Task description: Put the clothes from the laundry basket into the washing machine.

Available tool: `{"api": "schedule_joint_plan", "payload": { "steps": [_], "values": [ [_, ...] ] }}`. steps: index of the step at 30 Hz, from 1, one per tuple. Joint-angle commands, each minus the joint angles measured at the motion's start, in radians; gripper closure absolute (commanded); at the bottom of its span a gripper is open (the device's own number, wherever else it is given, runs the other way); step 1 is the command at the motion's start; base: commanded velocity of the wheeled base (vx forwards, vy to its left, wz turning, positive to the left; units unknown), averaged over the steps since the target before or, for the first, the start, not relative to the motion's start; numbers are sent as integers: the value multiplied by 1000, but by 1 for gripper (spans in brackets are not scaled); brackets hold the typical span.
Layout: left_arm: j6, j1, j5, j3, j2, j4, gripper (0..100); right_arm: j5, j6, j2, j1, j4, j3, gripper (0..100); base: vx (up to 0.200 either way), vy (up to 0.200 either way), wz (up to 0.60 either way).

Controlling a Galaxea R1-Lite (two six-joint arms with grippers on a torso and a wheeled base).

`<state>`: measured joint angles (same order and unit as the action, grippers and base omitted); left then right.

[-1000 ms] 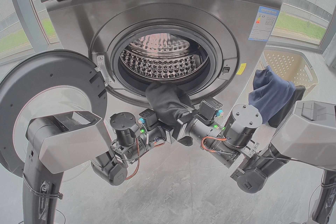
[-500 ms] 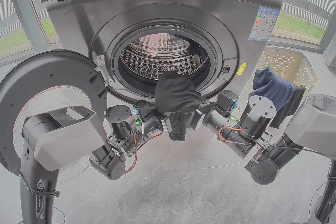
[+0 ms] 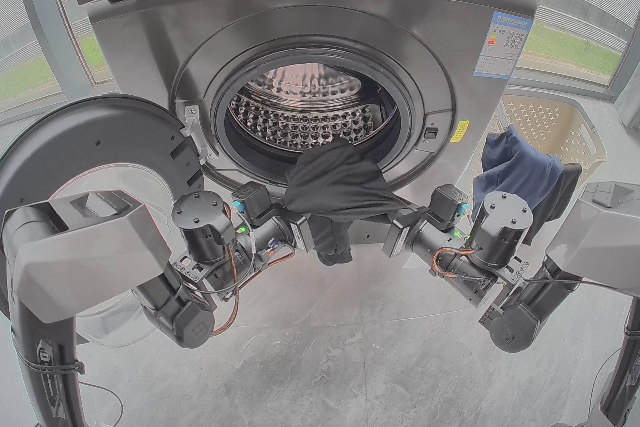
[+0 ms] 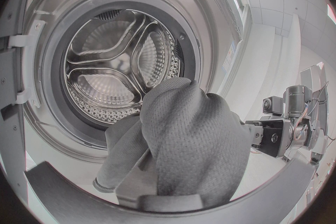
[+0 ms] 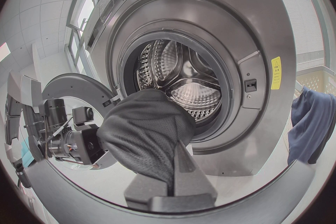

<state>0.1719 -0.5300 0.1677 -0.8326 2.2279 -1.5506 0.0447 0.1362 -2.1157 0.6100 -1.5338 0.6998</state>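
- The black garment (image 3: 337,181) hangs stretched between the two arms, right in front of the lower lip of the washing machine (image 3: 467,48) opening. It humps up in the middle, and a loose end dangles toward the floor (image 3: 347,341) between the arms.
- I honestly can't tell if the hump touches the door seal or just sits in front of it.
- The left tool (image 3: 313,229) is clamped on the left end of the garment. In the left wrist view the cloth is draped over it, with one finger (image 4: 134,179) poking out from underneath.
- The right tool (image 5: 174,165) is closed tight on the other end. In the right wrist view the two fingers are pressed together, with the mesh-like fabric pinched between them.
- Both tools sit low, just below the opening, pointing in toward each other and a little apart.
- The machine's door (image 3: 87,141) is swung wide open to the robot's left, and the shiny drum (image 3: 300,108) is in plain sight behind the garment.
- The laundry basket (image 3: 567,121) stands on the floor to the right of the machine. A blue garment (image 3: 513,175) is slung over its near rim, with something dark (image 3: 560,188) hanging just beside it.
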Motion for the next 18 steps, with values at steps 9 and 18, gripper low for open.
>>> {"api": "schedule_joint_plan", "payload": {
  "steps": [9,18],
  "values": [
    [-5,-7,-2,105,-102,-3,100,-3,-10,20,19,-8,-16,0,0,0,0],
    [-8,-21,0,308,-272,-2,100,-190,-119,217,-12,-2,-306,0,0,0,0]
  ]
}}
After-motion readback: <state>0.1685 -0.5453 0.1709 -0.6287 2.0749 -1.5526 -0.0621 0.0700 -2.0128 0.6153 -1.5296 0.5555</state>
